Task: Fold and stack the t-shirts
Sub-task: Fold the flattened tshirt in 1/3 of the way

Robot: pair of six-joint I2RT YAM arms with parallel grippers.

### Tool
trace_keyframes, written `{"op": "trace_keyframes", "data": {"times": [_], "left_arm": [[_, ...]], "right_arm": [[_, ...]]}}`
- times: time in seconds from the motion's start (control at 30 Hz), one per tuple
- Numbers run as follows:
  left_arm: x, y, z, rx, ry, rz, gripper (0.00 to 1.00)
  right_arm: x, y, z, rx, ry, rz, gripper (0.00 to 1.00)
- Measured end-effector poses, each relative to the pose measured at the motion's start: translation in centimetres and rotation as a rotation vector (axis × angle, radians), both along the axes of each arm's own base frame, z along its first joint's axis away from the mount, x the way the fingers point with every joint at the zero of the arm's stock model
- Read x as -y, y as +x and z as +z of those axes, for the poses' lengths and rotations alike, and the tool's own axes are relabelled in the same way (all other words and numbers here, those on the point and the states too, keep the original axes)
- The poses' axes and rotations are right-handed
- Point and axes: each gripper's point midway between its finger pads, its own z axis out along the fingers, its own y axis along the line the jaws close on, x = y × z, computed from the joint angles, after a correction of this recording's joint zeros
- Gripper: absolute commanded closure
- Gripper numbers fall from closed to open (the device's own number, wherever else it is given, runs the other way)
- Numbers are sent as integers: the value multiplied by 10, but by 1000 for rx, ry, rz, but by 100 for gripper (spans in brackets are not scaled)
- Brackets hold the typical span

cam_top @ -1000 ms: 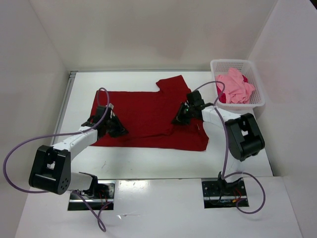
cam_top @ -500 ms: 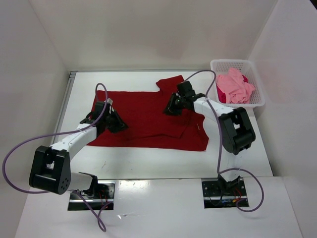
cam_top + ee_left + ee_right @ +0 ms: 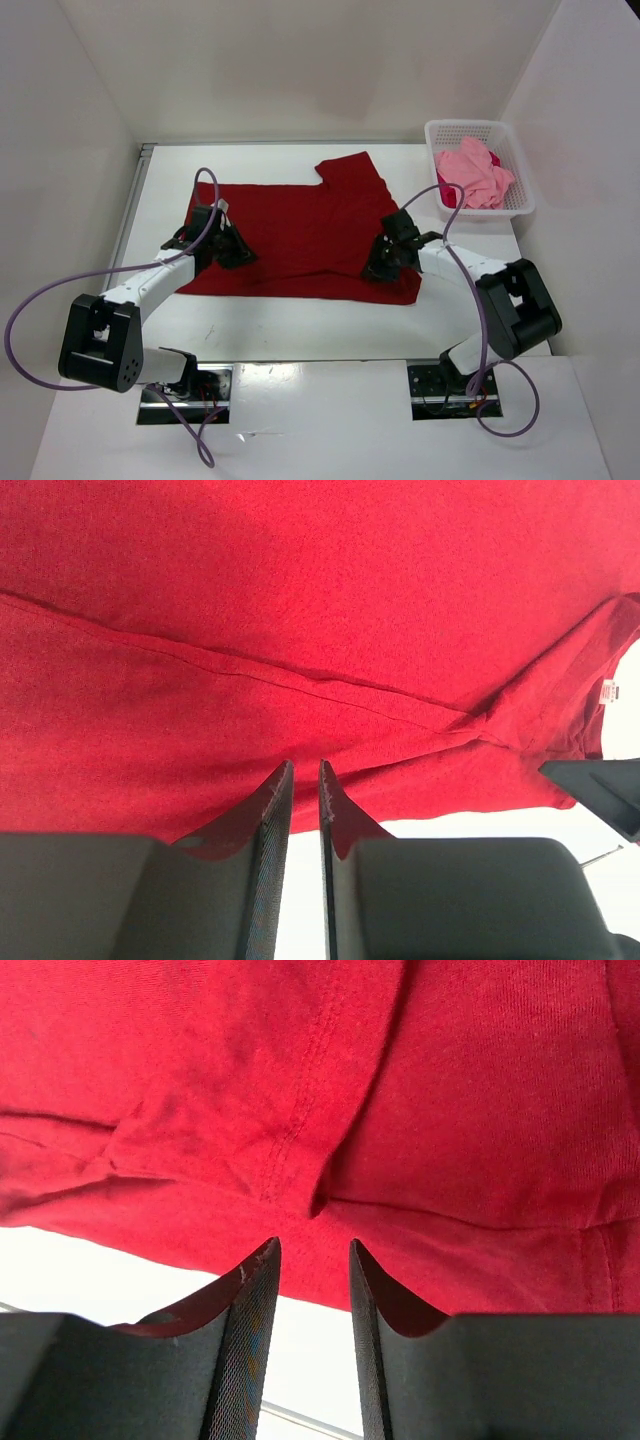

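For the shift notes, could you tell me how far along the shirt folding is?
Done: nothing stacked yet. In hand: the dark red t-shirt lies spread on the table, left gripper and right gripper low over it. Left: the pink t-shirt and magenta t-shirt, crumpled in the basket.

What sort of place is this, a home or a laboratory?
Probably a robot test cell, not a home: a white table boxed in by plain white walls, the left arm and right arm bolted at its near edge, a dark red t-shirt laid out.
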Motion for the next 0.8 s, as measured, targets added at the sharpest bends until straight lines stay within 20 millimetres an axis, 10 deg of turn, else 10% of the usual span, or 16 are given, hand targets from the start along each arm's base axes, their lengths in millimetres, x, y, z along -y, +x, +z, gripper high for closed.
{"op": "trace_keyframes", "data": {"times": [0.8], "left_arm": [[-1,-3,1,7,1,-3,76]], "right_arm": [[-10,17,-18,-31,-5,5,63]]}}
